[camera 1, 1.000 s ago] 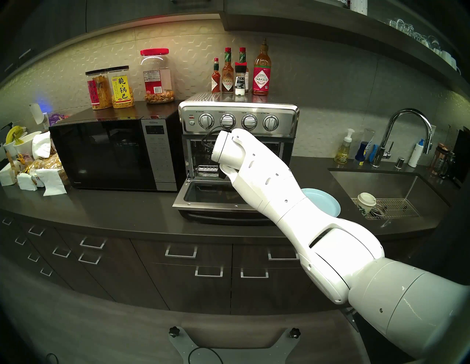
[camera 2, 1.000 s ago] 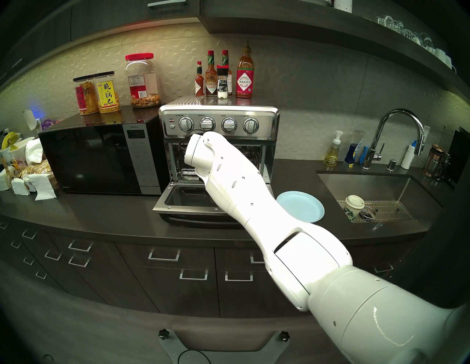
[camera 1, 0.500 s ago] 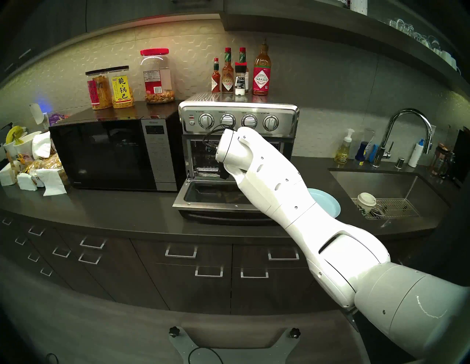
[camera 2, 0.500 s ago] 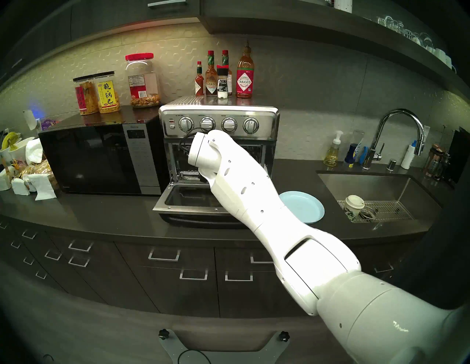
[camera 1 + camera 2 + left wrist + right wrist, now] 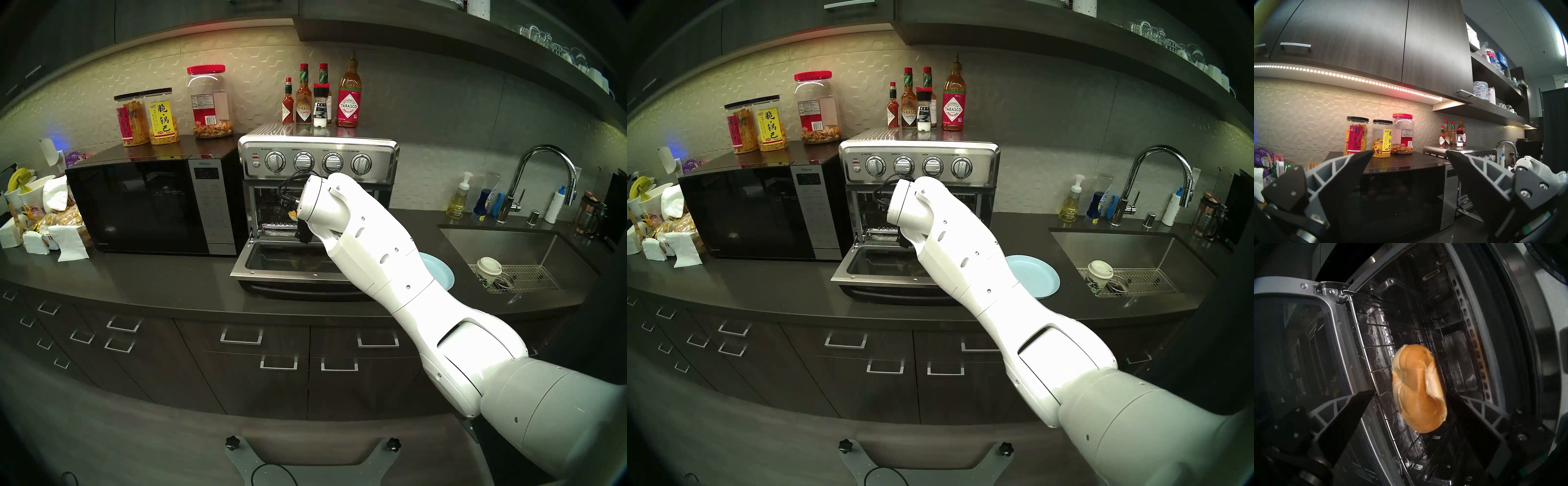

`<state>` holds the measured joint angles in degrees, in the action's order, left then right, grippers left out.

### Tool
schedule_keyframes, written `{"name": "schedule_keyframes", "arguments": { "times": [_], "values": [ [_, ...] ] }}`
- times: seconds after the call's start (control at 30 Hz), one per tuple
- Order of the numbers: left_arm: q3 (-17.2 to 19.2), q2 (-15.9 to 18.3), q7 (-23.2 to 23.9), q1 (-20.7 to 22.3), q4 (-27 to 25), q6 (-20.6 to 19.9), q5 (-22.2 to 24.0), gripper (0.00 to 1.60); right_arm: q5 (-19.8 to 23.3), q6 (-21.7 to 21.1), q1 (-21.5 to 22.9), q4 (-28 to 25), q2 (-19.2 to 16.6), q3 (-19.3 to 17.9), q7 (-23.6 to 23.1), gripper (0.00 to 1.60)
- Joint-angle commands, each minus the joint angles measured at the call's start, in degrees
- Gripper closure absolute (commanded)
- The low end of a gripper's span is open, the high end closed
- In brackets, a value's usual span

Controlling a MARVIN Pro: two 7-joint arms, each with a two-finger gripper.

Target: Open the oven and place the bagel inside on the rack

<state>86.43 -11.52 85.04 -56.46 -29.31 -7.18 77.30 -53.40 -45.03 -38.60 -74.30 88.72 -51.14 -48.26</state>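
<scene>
Since a second ago, right gripper [image 5: 1410, 395] has opened further, still in oven [image 5: 318, 159] mouth; jaws wide. I judge bagel [image 5: 1418, 389] delivered onto rack [image 5: 1373, 365] inside; door remains down. Left gripper [image 5: 1409, 154] wide, empty.

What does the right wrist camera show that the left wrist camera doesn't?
Only the right wrist view shows the bagel lying on the rack inside the oven, between the spread fingers of the open right gripper. Only the left wrist view shows the microwave, the snack jars on it, and the open, empty left gripper. Both show the oven with its door down.
</scene>
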Motion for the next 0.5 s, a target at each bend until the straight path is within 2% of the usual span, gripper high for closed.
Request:
{"name": "schedule_keyframes", "arguments": {
  "times": [0.0, 0.47],
  "values": [
    [0.22, 0.54, -0.04, 0.67, -0.02, -0.06, 0.14, 0.00, 0.07, 0.33, 1.13, -1.96, -0.38, -0.42, -0.79, 0.00],
    [0.25, 0.50, -0.04, 0.76, 0.01, -0.09, 0.00, 0.00, -0.23, 1.05, -3.33, -12.67, -6.54, -0.61, -5.54, 0.00]
  ]
}}
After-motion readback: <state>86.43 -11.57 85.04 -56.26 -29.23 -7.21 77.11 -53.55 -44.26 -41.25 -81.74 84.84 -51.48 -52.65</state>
